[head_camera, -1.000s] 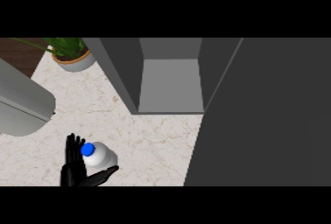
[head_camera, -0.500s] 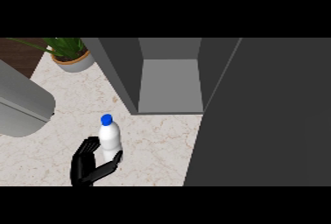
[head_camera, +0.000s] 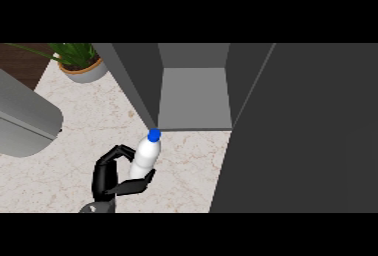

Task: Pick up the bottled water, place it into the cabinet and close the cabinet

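Fingers of my left hand (head_camera: 111, 177) curled round the water bottle (head_camera: 145, 156), blue cap (head_camera: 153, 135) just short of the open cabinet (head_camera: 193, 97) shelf's front edge, cabinet door (head_camera: 303, 130) walling the right, bare marble counter (head_camera: 70, 165) left, no label readable.

A pale marbled counter (head_camera: 66, 170) carries a potted plant (head_camera: 80, 62) at its far-left corner.

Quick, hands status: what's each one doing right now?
Left hand: shut on the bottled water, near the open cabinet.
Right hand: not in view.
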Robot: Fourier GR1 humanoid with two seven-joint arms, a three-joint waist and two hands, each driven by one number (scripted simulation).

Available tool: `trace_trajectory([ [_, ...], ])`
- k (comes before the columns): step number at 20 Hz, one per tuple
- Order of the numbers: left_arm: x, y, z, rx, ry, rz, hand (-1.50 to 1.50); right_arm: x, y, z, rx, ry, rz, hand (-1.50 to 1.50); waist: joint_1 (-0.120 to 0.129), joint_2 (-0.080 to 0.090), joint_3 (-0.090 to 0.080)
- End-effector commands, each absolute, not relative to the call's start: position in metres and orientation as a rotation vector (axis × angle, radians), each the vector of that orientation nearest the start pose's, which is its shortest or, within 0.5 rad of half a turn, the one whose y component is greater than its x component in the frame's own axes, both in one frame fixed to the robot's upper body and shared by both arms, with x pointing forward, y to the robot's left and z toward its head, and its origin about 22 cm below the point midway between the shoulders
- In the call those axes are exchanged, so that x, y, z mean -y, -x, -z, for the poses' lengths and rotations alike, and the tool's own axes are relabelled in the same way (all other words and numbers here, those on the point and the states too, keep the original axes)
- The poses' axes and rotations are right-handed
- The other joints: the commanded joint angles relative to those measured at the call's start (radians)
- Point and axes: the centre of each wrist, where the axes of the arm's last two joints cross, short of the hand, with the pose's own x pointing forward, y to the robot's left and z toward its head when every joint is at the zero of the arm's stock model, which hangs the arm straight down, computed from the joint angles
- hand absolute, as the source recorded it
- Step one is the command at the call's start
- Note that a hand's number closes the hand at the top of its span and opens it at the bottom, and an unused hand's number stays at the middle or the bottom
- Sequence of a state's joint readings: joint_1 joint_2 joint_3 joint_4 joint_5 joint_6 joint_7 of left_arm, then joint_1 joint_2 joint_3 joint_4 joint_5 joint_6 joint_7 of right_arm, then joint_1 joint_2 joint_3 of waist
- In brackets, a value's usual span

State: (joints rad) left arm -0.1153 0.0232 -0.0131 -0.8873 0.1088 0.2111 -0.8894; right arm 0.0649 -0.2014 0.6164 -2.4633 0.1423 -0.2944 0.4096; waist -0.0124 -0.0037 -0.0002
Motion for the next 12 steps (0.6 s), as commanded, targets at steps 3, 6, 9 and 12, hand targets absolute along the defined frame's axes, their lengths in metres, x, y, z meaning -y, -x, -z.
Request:
trace_trajectory([
  [3,-0.228,-0.284,0.097,1.939,0.053,0.105,1.50,0.163,-0.116,-0.183,1.985,-0.215,-0.216,-1.50,-0.003,0.004,-0.001],
  [6,-0.209,-0.296,0.089,1.919,0.153,0.079,1.50,0.173,-0.102,-0.191,1.971,-0.192,-0.220,-1.50,-0.004,0.001,0.000],
  [9,-0.182,-0.289,0.085,1.894,0.205,0.041,1.50,0.170,-0.106,-0.184,1.985,-0.197,-0.209,-1.50,0.007,0.000,0.001],
  [12,-0.174,-0.310,0.064,1.880,0.255,0.013,1.50,0.168,-0.102,-0.184,1.988,-0.216,-0.206,-1.50,0.003,0.001,0.000],
])
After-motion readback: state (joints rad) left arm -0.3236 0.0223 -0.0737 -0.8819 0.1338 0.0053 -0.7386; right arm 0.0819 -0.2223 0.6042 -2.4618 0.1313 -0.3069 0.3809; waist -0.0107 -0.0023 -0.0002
